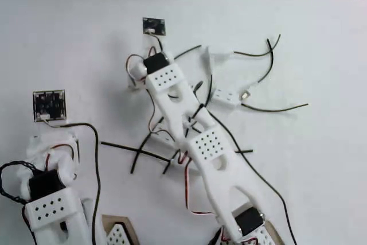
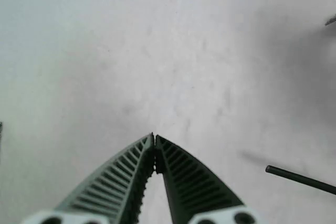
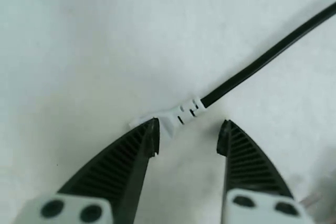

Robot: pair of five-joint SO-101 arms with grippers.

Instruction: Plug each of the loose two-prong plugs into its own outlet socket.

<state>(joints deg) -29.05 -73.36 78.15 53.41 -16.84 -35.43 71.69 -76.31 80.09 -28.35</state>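
My right gripper (image 3: pixel 189 135) is open just above the table. A small white plug (image 3: pixel 176 115) on a black cable (image 3: pixel 262 56) lies flat at its fingertips, touching one finger (image 3: pixel 142 142) and apart from the other. In the high view this right gripper (image 1: pixel 137 76) sits at the end of the long arm stretched to the table's middle. Two white socket pieces (image 1: pixel 215 55) (image 1: pixel 223 97) lie to its right among thin black cables, with another plug end (image 1: pixel 246 93) beside them. My left gripper (image 2: pixel 154 142) is shut on nothing over bare table, folded back at the front left (image 1: pixel 54 142).
Two small black circuit boards (image 1: pixel 153 26) (image 1: pixel 49 105) sit on the arms above the white table. Loose black cables (image 1: pixel 135 152) cross under the right arm. A black cable end (image 2: pixel 299 177) lies near the left gripper. Open room spreads at the far left and far right.
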